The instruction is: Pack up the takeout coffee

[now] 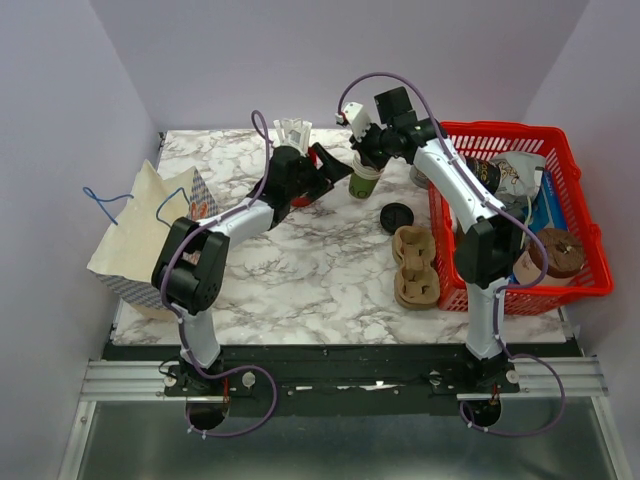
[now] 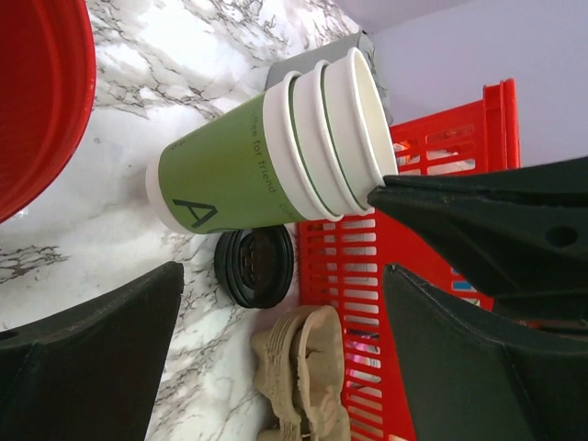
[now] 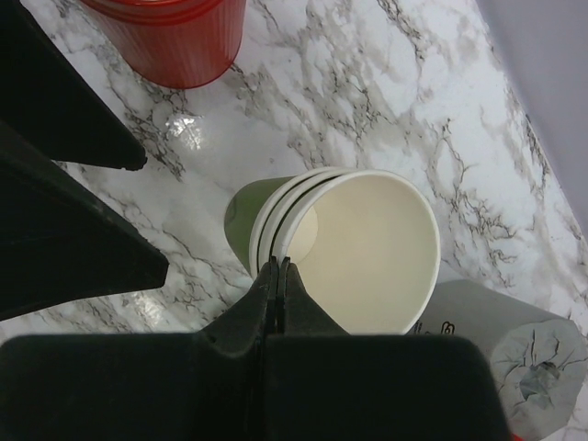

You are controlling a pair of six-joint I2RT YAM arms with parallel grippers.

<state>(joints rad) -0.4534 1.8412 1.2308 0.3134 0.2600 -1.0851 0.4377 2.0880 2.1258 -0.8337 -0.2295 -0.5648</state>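
Observation:
The takeout coffee cup (image 1: 365, 182) is the top one of three nested cream cups with green bodies, tilted over the marble. My right gripper (image 1: 368, 156) is shut on its rim; the right wrist view shows the fingertips (image 3: 278, 266) pinching the cup (image 3: 358, 248) wall. Whether the base touches the table I cannot tell. The black lid (image 1: 397, 217) lies flat on the marble, apart from the cup. My left gripper (image 1: 330, 165) stands open just left of the cup, holding nothing. The left wrist view shows the cup (image 2: 239, 170) and lid (image 2: 254, 266) beyond my left gripper (image 2: 280, 303).
A red cup of straws (image 1: 296, 133) stands behind the left gripper. The brown pulp tray (image 1: 415, 266) lies beside the red basket (image 1: 590, 285), which holds assorted items. A grey canister (image 3: 514, 358) lies near the basket. A paper bag (image 1: 140, 235) lies at the left edge.

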